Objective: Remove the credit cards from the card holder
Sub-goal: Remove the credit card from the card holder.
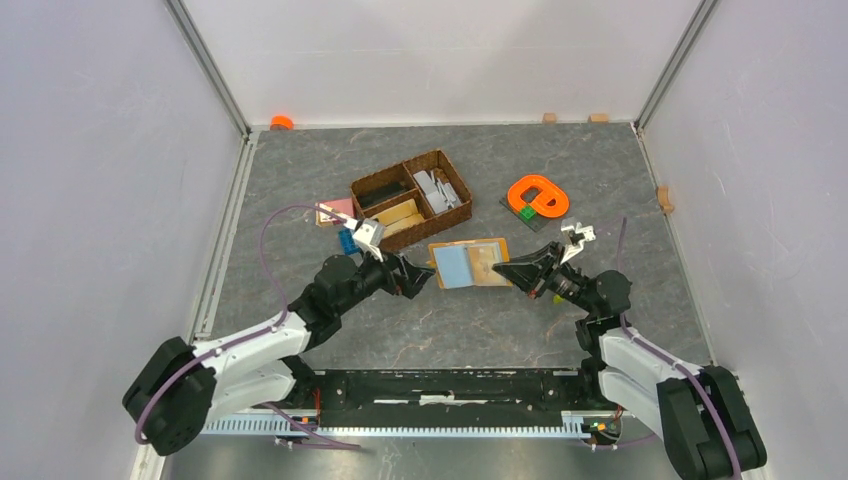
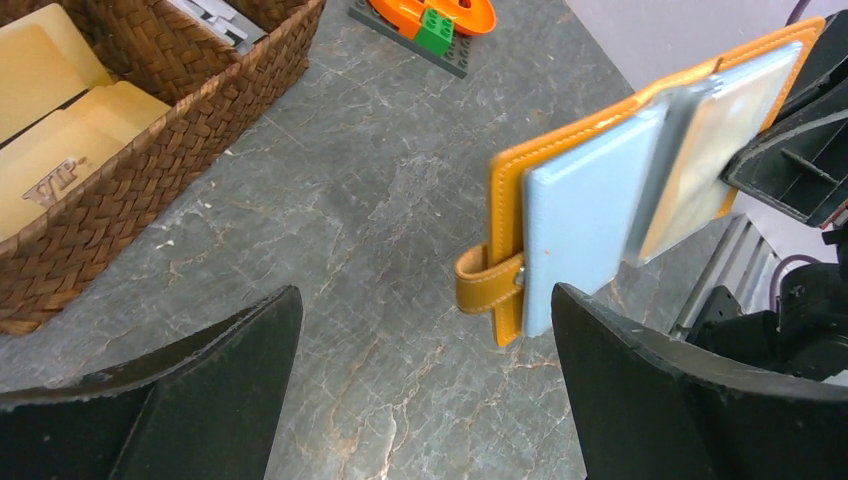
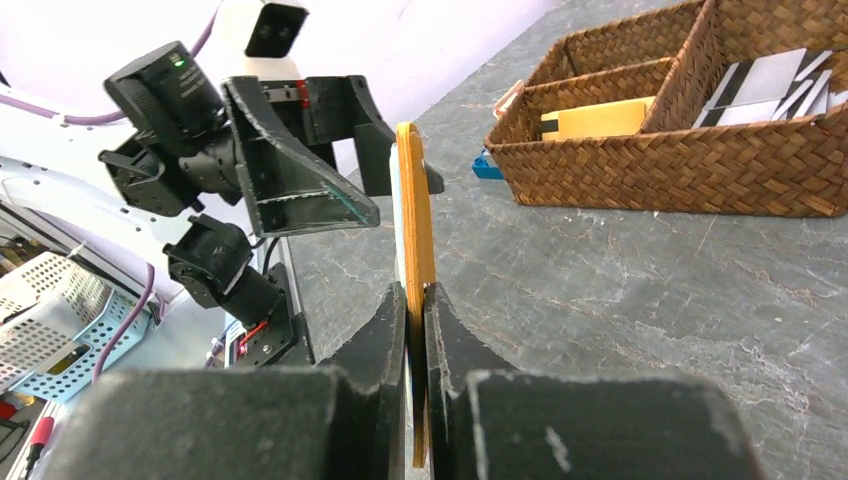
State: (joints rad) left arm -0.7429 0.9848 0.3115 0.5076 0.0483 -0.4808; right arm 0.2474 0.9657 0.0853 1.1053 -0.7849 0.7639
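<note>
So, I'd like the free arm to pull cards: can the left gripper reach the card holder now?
Probably yes: the left gripper is open and faces the card holder, which the right gripper pinches by its far edge, with nothing between them.

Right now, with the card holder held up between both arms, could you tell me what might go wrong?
1. The right gripper pinches the card holder by one edge only; a tug could twist it or pull it free.
2. The beige card lies at that clamped end, so the grip may pin it in.
3. The open left gripper faces the tab end, and might close on the holder rather than a card.
</note>
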